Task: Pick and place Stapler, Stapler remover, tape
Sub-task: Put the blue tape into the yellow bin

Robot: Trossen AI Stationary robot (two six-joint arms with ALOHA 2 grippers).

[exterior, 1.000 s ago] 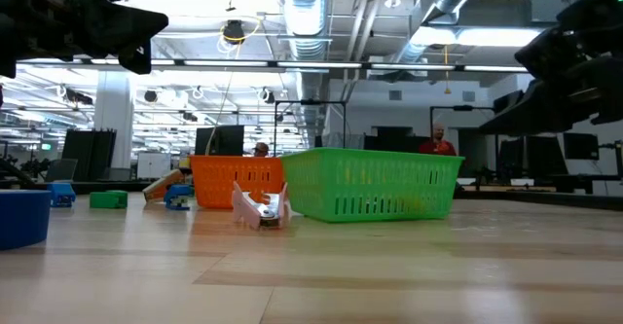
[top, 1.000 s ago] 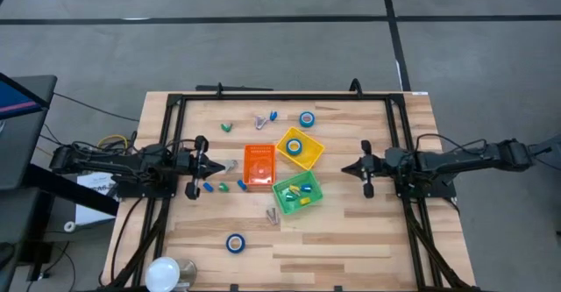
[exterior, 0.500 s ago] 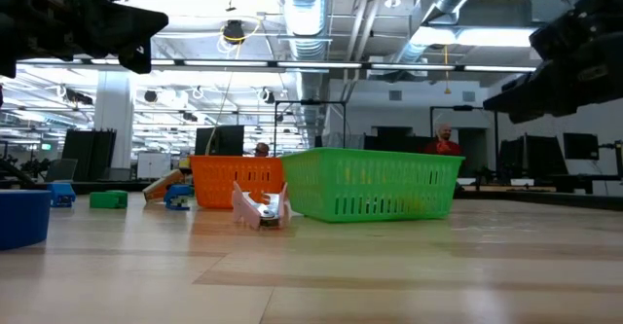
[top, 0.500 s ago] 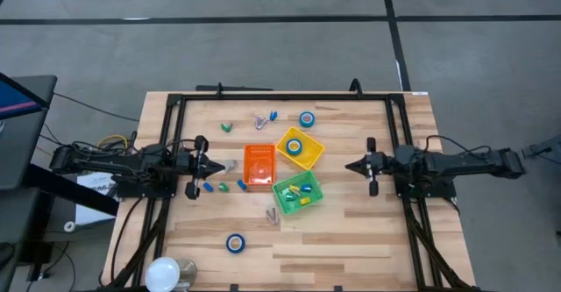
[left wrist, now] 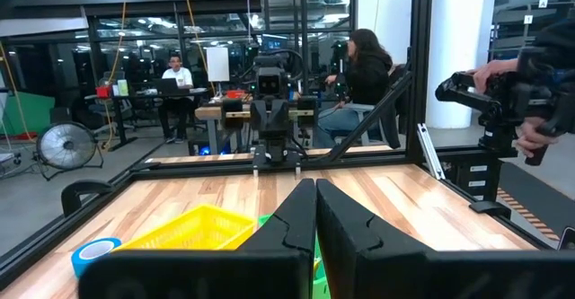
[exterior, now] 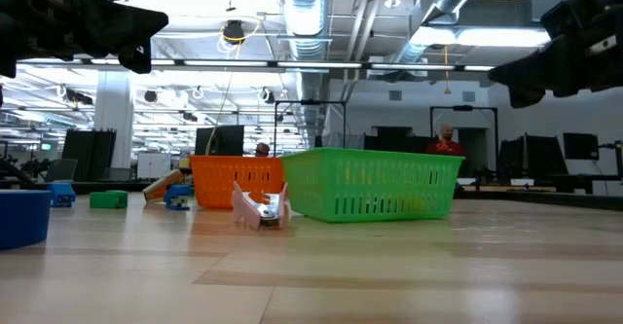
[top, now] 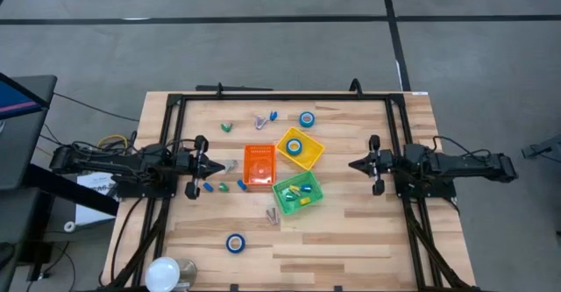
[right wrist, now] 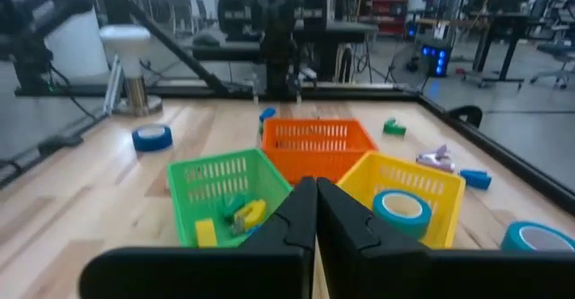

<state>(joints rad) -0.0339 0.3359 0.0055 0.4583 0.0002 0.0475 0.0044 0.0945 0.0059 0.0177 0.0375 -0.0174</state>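
Both claws are seen pressed together and empty: the left gripper point(top: 213, 163) is held raised beside the orange bin point(top: 259, 166), and the right gripper point(top: 353, 164) is held well apart from the bins, over bare table point(top: 351, 231). One tape point(top: 294, 146) is already placed in the yellow bin point(top: 301, 148), and small pieces are seen in the green bin point(top: 297, 195). Two tapes are left out, one point(top: 307, 118) near the far edge and one point(top: 235, 243) near the front. Each roll is lying flat, its hole turned upward. Small staplers and removers point(top: 260, 122) are also left loose; their direction cannot be told.
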